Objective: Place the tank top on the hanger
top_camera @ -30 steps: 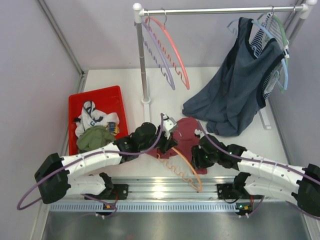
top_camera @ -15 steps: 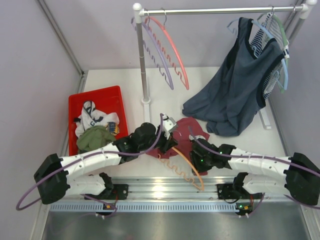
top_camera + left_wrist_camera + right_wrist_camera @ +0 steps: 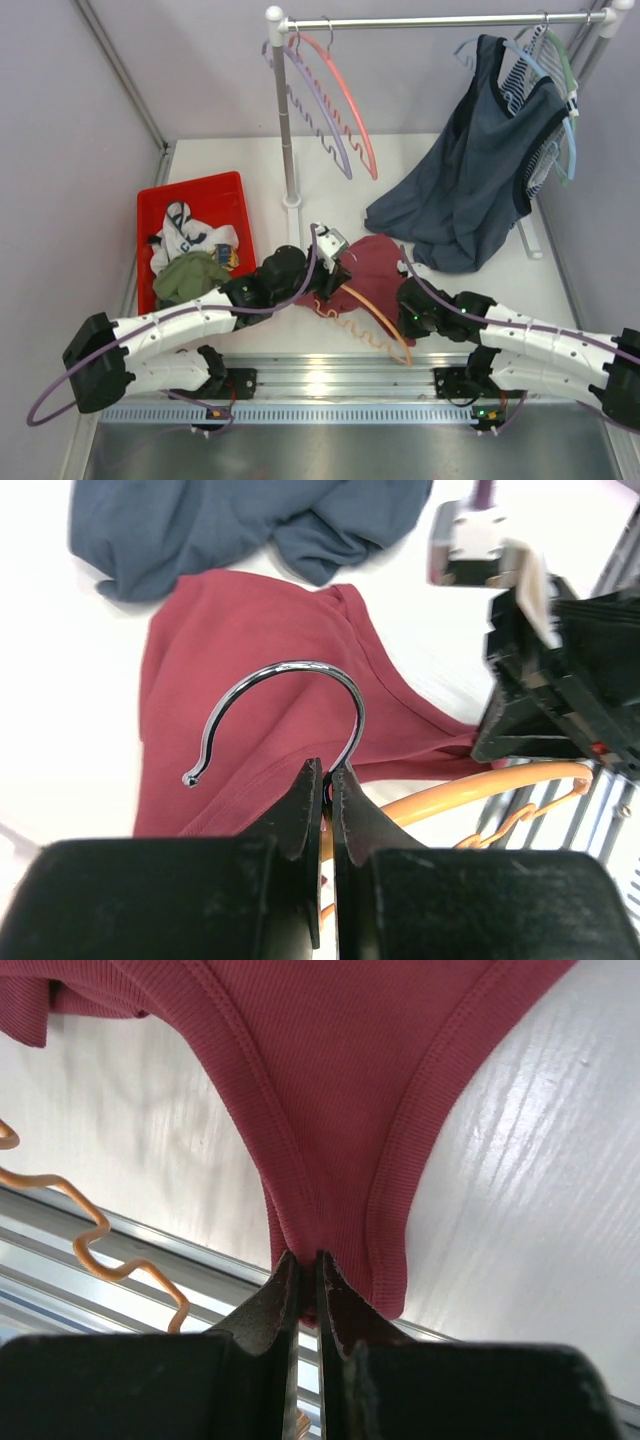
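The hanger [image 3: 480, 785], clamped in the left gripper [image 3: 322, 775] jaws, reaches toward the tank top [image 3: 350, 1080] strap pinched in the right gripper [image 3: 303, 1258] jaws.

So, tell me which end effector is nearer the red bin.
Left. The left end effector, shut on the hanger, sits right of the red bin in the top view; the right end effector, pinching the tank top, is farther right, beyond the left one.

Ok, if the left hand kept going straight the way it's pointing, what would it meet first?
Probably the dark red sleeveless tank top: the left hand, shut on the metal hook of the thin orange hanger, points across it. Depth is unclear; it might pass above the cloth.
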{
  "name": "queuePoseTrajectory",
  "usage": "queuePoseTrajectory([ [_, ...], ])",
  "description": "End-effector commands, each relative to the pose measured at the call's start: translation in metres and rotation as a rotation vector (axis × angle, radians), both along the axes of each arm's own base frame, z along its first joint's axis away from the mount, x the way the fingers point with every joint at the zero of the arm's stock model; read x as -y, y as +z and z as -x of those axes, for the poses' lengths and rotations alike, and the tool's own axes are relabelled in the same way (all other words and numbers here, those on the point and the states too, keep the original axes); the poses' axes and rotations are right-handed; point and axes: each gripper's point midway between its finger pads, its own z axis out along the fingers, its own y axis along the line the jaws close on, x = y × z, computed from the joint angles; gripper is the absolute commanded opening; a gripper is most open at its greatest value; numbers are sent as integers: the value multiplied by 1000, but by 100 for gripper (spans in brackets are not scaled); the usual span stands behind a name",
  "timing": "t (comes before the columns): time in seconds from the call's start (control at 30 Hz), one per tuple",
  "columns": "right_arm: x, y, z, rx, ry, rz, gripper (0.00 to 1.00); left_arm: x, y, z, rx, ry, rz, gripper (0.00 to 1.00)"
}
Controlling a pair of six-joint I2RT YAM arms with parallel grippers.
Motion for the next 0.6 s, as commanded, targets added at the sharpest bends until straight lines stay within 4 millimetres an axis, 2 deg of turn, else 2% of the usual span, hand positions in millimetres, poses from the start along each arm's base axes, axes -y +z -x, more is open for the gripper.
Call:
queuePoseTrajectory([
  [0.0, 10, 5, 0, 28, -56, -4, 0, -4, 39, -18, 108, 92, 113, 0],
  [0.17, 17, 10, 0, 42, -101, -35, 0, -13, 45, -31, 144, 179, 119, 0],
  [0.33, 23, 15, -1, 55, -138, -37, 0, -26, 62, -42, 195, 267, 143, 0],
  [0.57, 24, 19, -2, 62, -152, -47, 0, -43, 66, -57, 238, 380, 125, 0],
])
